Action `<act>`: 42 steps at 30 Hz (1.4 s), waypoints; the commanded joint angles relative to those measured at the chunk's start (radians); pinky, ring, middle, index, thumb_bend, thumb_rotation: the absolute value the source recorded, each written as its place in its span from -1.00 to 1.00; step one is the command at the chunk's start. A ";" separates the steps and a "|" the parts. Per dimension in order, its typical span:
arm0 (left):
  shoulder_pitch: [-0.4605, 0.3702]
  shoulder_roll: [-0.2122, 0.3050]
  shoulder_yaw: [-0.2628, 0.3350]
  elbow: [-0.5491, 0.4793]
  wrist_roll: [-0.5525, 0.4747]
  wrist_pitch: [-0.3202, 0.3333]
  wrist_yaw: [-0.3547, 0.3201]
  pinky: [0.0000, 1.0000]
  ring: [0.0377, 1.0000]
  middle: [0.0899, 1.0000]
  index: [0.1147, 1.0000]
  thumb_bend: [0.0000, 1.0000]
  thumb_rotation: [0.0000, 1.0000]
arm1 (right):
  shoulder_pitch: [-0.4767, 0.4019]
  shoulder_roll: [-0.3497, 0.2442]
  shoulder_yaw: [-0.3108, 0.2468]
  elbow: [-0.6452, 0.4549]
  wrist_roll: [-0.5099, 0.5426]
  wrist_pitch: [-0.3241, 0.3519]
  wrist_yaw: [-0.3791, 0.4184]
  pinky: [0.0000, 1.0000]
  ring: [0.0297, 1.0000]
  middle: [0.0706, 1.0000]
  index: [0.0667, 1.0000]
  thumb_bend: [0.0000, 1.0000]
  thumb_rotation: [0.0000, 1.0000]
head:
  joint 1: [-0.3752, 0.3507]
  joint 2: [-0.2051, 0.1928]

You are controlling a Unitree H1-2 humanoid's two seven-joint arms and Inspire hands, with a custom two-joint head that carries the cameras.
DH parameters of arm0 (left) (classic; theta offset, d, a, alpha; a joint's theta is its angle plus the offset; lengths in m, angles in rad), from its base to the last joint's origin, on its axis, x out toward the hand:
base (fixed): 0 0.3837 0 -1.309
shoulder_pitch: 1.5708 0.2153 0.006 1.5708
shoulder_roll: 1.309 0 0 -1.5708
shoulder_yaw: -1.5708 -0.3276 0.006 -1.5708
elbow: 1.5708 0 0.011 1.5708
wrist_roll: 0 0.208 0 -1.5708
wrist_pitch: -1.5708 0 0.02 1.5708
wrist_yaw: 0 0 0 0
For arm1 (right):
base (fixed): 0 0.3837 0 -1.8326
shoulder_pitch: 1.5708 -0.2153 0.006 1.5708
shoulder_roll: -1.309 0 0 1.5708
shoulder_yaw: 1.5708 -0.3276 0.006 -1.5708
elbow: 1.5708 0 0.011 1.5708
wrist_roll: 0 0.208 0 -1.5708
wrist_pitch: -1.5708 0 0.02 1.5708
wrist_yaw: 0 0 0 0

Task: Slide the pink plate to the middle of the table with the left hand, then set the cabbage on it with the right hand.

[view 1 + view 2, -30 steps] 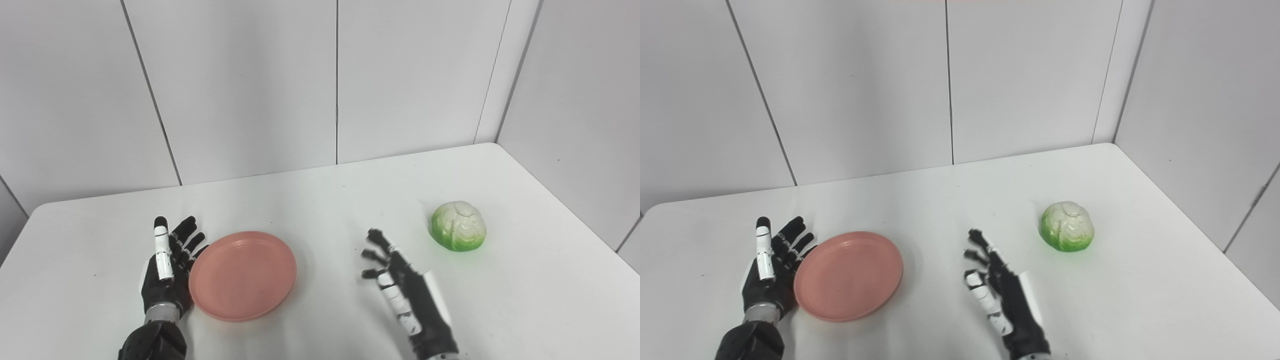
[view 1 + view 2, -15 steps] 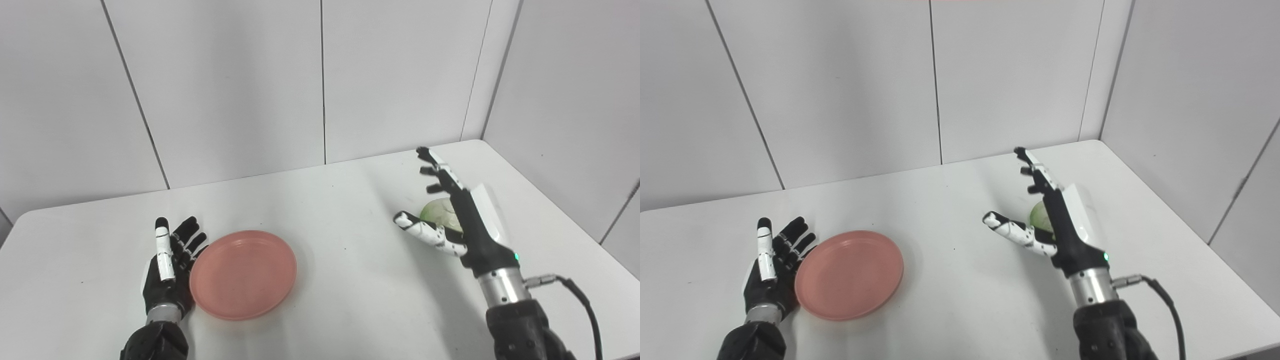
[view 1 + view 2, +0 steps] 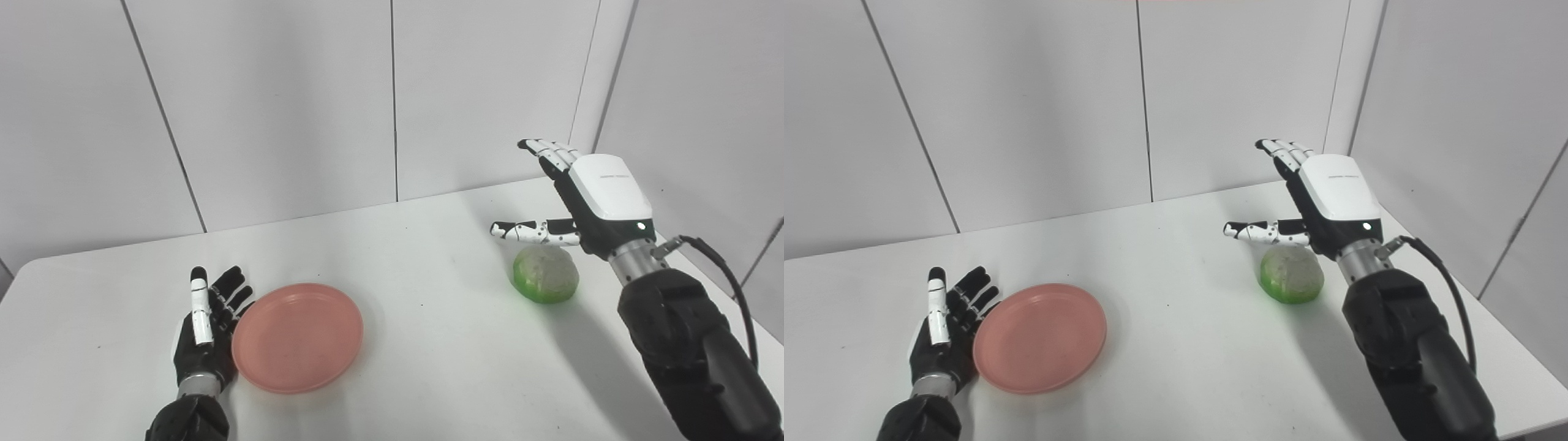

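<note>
The pink plate (image 3: 297, 335) lies flat on the white table (image 3: 429, 343), left of its middle. My left hand (image 3: 205, 327) rests open on the table, its fingers against the plate's left rim. The green and white cabbage (image 3: 545, 274) sits on the table at the right. Raised above it is my right hand (image 3: 582, 193), open, fingers stretched up and forward and thumb pointing left just over the cabbage's top. It holds nothing.
Grey wall panels (image 3: 392, 98) close off the table at the back and right. The table's right edge (image 3: 750, 306) runs close behind my right forearm (image 3: 686, 343), which carries a black cable.
My right hand has lifted from beside the cabbage to above it, turning its back upward. The left hand and the plate have stayed put.
</note>
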 commanded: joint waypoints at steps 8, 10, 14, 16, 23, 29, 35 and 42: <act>-0.018 0.010 -0.004 -0.001 0.002 0.015 0.000 0.54 0.67 0.67 0.35 0.25 0.92 | -0.086 -0.056 0.060 0.242 -0.093 -0.004 -0.073 0.58 0.68 0.69 0.68 1.00 0.52 | 0.012 -0.006; -0.017 0.012 -0.005 -0.001 0.004 0.012 -0.001 0.53 0.66 0.66 0.33 0.25 0.92 | -0.091 -0.053 0.072 0.295 -0.094 -0.013 -0.108 0.56 0.66 0.68 0.67 1.00 0.55 | 0.012 -0.006; -0.015 0.013 -0.004 -0.006 0.001 0.017 0.001 0.53 0.66 0.67 0.35 0.23 0.93 | -0.091 -0.048 0.093 0.360 -0.081 -0.017 -0.137 0.57 0.65 0.67 0.68 1.00 0.59 | 0.014 -0.006; -0.013 0.014 -0.003 -0.013 -0.002 0.024 0.001 0.54 0.66 0.67 0.36 0.22 0.93 | -0.088 -0.047 0.104 0.383 -0.074 -0.014 -0.139 0.59 0.66 0.67 0.68 1.00 0.57 | 0.015 -0.003; -0.007 0.014 0.001 -0.011 -0.008 0.025 -0.002 0.56 0.66 0.66 0.35 0.22 0.91 | -0.073 -0.050 0.133 0.435 -0.056 -0.002 -0.141 0.43 0.65 0.65 0.69 1.00 0.61 | 0.018 0.002; -0.007 0.020 -0.003 0.006 -0.002 0.016 -0.004 0.56 0.66 0.65 0.36 0.23 0.90 | -0.057 -0.036 0.118 0.481 0.043 -0.026 -0.159 0.40 0.63 0.63 0.68 1.00 0.68 | 0.020 0.005; -0.005 0.026 -0.005 0.014 -0.001 0.011 -0.009 0.58 0.67 0.66 0.34 0.23 0.91 | -0.048 -0.039 0.131 0.515 0.113 -0.047 -0.166 0.33 0.63 0.67 0.70 1.00 0.81 | 0.022 0.008; -0.004 0.026 -0.004 0.009 -0.001 0.017 -0.007 0.57 0.66 0.65 0.33 0.23 0.91 | -0.040 -0.043 0.147 0.540 0.148 -0.075 -0.192 0.24 0.52 0.61 0.65 1.00 0.82 | 0.022 0.016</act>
